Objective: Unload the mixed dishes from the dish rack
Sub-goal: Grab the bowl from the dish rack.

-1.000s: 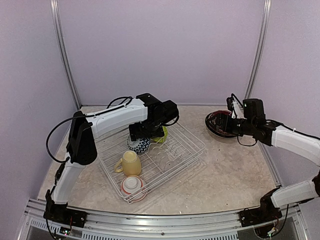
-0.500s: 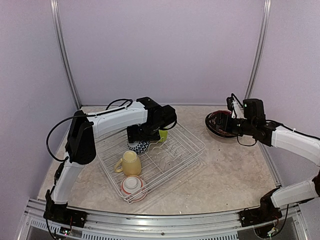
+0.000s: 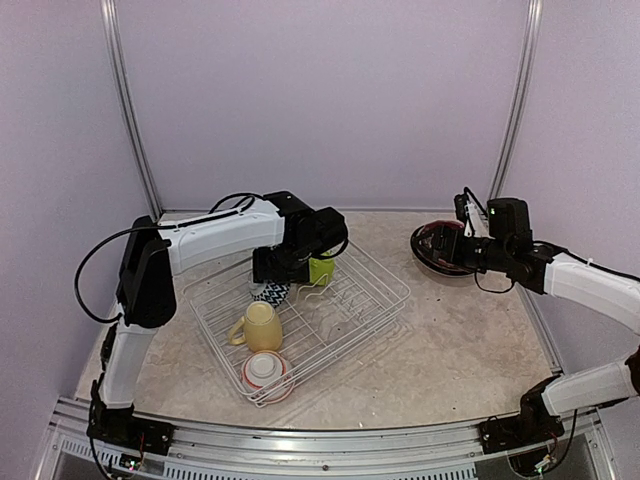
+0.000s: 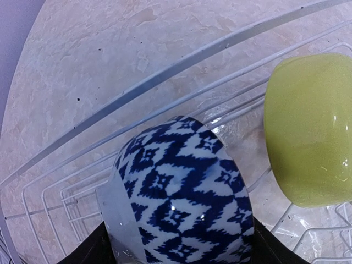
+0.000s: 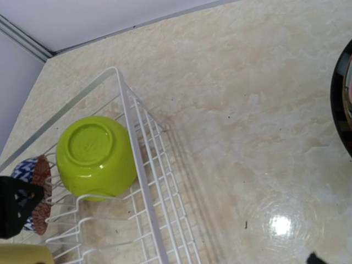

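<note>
My left gripper (image 3: 272,282) is clamped on the blue-patterned bowl (image 4: 181,198), inside the dish rack (image 3: 400,291) at its 11 o'clock corner. The lime green bowl (image 4: 311,126) crowds it at 2 o'clock. The pale yellow mug (image 3: 262,325) lies at 6 o'clock, with the red-white bowl (image 3: 265,370) beyond. My right gripper (image 3: 465,248) hovers by the dark plates (image 3: 437,250), at 3 o'clock of the rack. It's open.

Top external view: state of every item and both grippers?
blue-patterned bowl, in dish rack, tipped on its side
lime green bowl, in rack, base up, against tines
pale yellow mug, in rack
red-white bowl, in rack
dark plates, out of rack, on table
left gripper, astride blue-patterned bowl, gripping it
right gripper, at dark plates, open
</note>
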